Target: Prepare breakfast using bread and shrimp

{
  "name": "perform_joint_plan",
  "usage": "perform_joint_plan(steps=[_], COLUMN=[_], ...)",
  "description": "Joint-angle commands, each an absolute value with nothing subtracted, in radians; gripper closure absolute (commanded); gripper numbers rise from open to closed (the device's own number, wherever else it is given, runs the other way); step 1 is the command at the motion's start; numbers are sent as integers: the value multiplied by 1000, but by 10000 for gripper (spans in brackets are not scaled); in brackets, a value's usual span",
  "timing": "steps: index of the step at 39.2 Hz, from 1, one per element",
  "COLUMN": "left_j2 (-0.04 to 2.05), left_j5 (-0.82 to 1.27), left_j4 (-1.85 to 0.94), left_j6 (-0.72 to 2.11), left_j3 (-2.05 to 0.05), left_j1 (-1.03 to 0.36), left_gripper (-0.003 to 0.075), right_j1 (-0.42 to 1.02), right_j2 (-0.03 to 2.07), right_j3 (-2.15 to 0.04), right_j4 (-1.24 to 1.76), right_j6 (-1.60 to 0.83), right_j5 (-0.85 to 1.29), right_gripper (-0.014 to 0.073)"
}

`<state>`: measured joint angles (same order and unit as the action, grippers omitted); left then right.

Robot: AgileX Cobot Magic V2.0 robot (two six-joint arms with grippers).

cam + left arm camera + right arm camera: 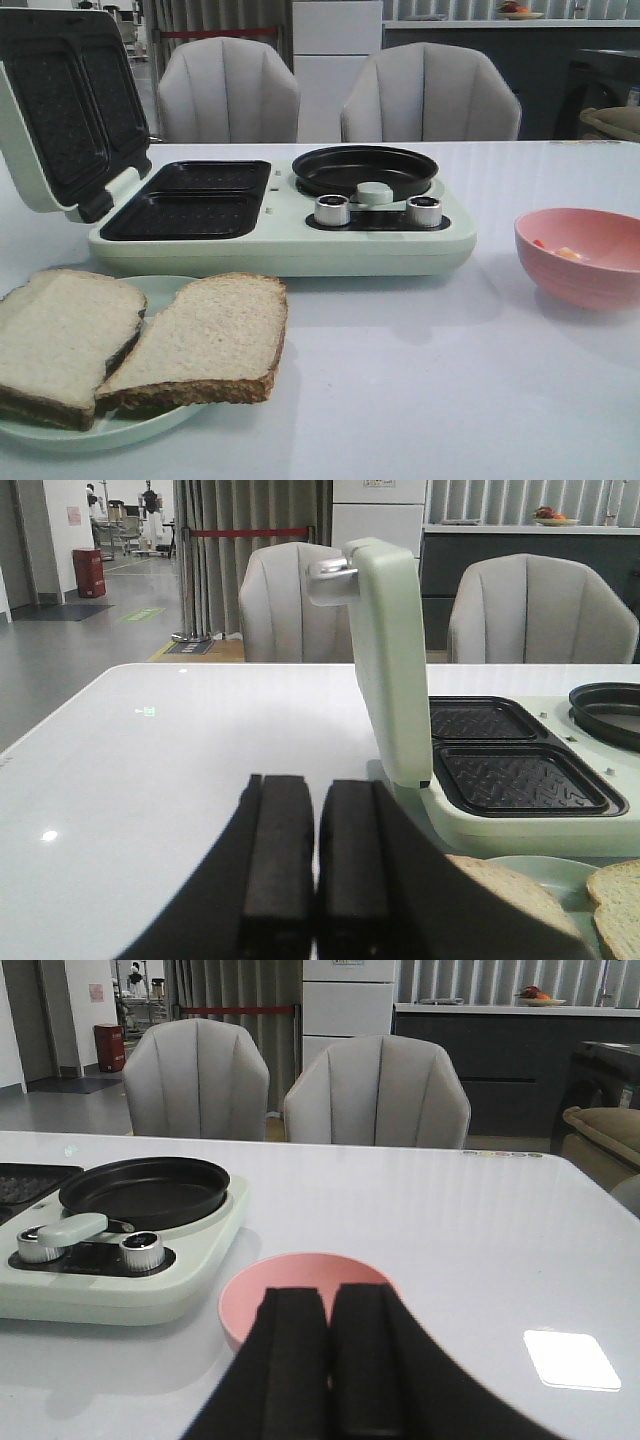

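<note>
1. The left gripper [312, 880] shows only in its wrist view, its black fingers slightly apart, holding nothing, low over the white tabletop [420, 400].
2. The bread [140, 340], two slices overlapping, lies on a pale green plate [165, 290] at front left; the frame edge cuts off the left slice.
3. Behind stands the mint breakfast maker [290, 235], lid [60, 105] raised, its round pan [365, 170] to the right.
4. The pink bowl [585, 260] holds small shrimp [568, 253] pieces, hard to make out.
5. The right gripper [330, 1360], fingers slightly apart and empty, hides the bowl's inside.
</note>
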<state>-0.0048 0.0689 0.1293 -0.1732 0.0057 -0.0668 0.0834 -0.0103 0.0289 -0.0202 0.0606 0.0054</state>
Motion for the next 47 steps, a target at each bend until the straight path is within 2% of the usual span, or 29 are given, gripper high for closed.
perform_joint_plan(steps=[1, 35, 38, 47], left_j2=[-20, -20, -20, -20], left_j5=[-14, -14, -59, -366], left_j4=[131, 131, 131, 135], left_j6=[-178, -178, -178, -171], left_j3=[26, 26, 26, 11], left_j1=[-63, -63, -63, -63], left_gripper=[607, 607, 607, 607], right_j1=[78, 78, 78, 78], right_j2=[-32, -32, -32, -32], right_j3=[10, 10, 10, 10], right_j4=[-28, -28, -28, -28], right_j6=[59, 59, 59, 59], right_j5=[-73, -72, -72, -72], right_gripper=[453, 453, 453, 453])
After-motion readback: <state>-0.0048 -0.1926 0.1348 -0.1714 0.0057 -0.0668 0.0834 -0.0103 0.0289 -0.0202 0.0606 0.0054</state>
